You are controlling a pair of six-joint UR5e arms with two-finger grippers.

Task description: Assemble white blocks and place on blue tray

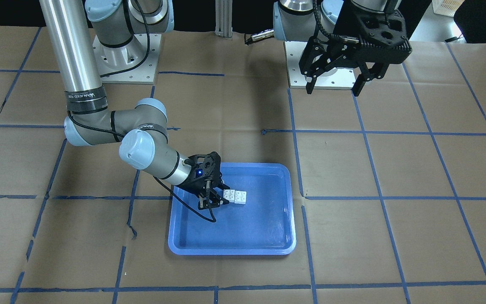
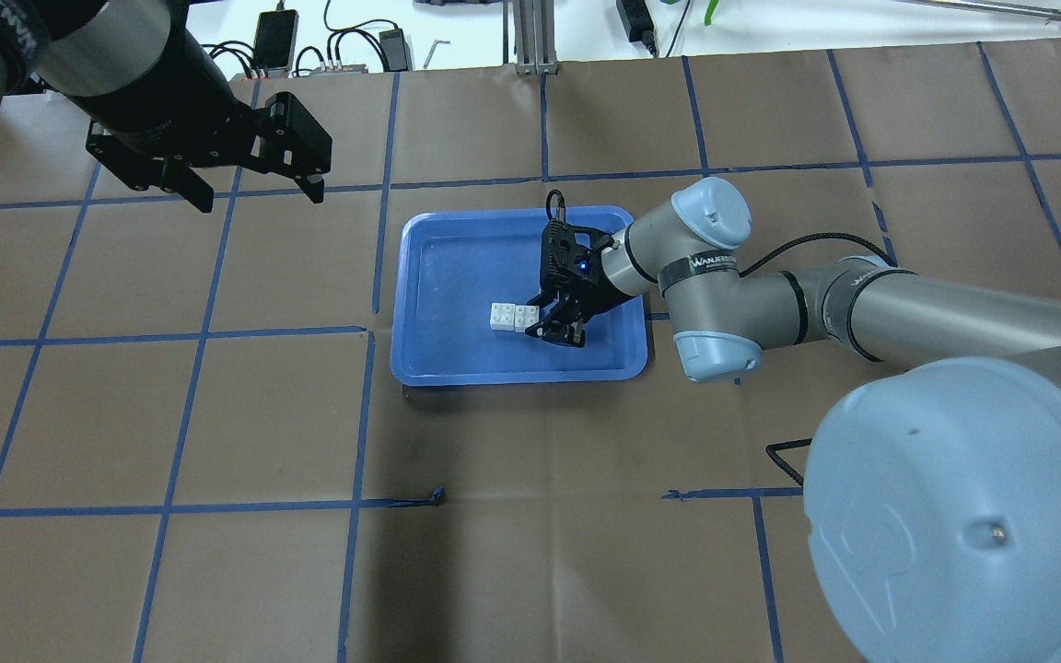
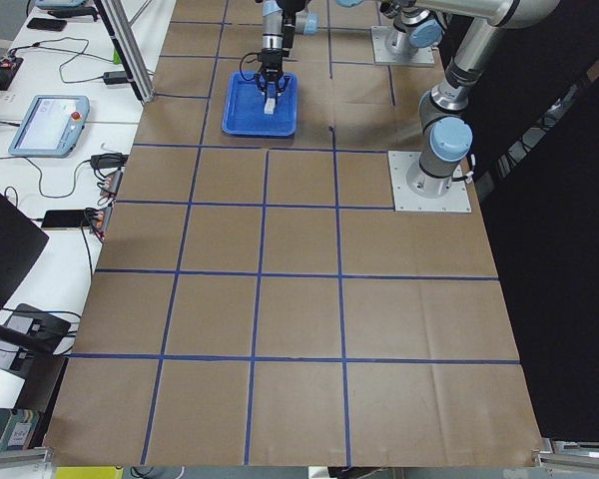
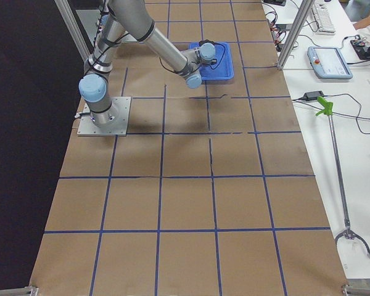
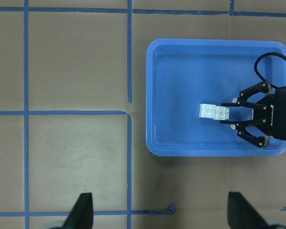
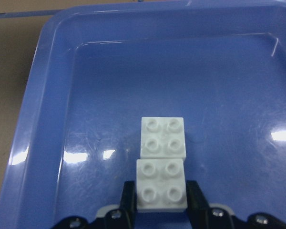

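The two white blocks [image 1: 234, 196] lie side by side, touching, studs up, inside the blue tray [image 1: 247, 236]. In the right wrist view the near block [image 6: 161, 183] sits between my right gripper's fingers [image 6: 128, 200], which stand loosely at its two sides. The far block [image 6: 163, 137] is free beyond it. My right gripper [image 2: 544, 320] is low over the tray [image 2: 457, 267], at the blocks [image 2: 512, 317]. My left gripper [image 2: 254, 189] hangs open and empty, high above the table, away from the tray. The left wrist view shows the tray [image 5: 190, 71] and blocks [image 5: 214, 111] from above.
The table is brown paper with a grid of blue tape lines [image 1: 365, 133]. The arm bases' plates [image 1: 129, 59] stand at the robot's side. The right arm's elbow [image 1: 137, 147] hangs over the table beside the tray. Cables and devices [image 2: 328, 55] lie beyond the far edge.
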